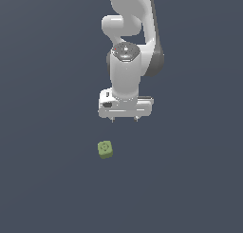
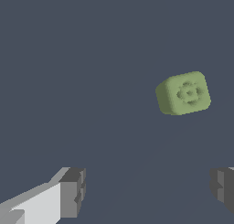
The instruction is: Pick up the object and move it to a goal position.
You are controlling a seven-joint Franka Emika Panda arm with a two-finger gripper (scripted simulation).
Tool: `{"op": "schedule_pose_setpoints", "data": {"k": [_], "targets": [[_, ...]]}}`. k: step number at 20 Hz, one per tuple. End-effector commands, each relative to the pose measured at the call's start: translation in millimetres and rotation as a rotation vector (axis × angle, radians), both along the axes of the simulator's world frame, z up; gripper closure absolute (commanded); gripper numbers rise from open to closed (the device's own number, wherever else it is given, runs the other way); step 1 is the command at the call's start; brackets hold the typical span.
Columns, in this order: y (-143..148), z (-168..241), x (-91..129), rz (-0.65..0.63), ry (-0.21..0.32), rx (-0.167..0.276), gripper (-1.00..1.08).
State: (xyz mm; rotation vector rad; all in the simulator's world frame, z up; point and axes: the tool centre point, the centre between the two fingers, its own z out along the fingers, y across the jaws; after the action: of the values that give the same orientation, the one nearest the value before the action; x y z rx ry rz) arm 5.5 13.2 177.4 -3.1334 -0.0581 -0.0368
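Note:
The object is a small olive-green cube (image 1: 105, 150) with rounded edges and a circular mark on its upper face. It lies on the dark grey floor below the white arm, toward the exterior view's left. In the wrist view the cube (image 2: 183, 93) shows apart from the fingers. My gripper (image 1: 124, 119) hangs above the floor with its fingers pointing down, open and empty. The cube is not between the fingers. Two grey fingertips (image 2: 73, 192) show wide apart in the wrist view.
The white arm (image 1: 130, 42) rises behind the gripper at the top of the exterior view. A flat dark grey floor (image 1: 47, 179) spreads all around. No goal marker shows.

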Motion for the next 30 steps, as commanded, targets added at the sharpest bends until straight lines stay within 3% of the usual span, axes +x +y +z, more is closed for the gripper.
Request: {"op": "schedule_pose_setpoints", "data": {"k": [1, 16, 30], "targets": [[0, 0, 0, 0.000, 0.000, 0.000, -0.92], [-10, 4, -1, 0.034, 0.007, -0.026, -0.92], [-51, -42, 45, 0.138, 0.017, -0.021, -0.92]]}}
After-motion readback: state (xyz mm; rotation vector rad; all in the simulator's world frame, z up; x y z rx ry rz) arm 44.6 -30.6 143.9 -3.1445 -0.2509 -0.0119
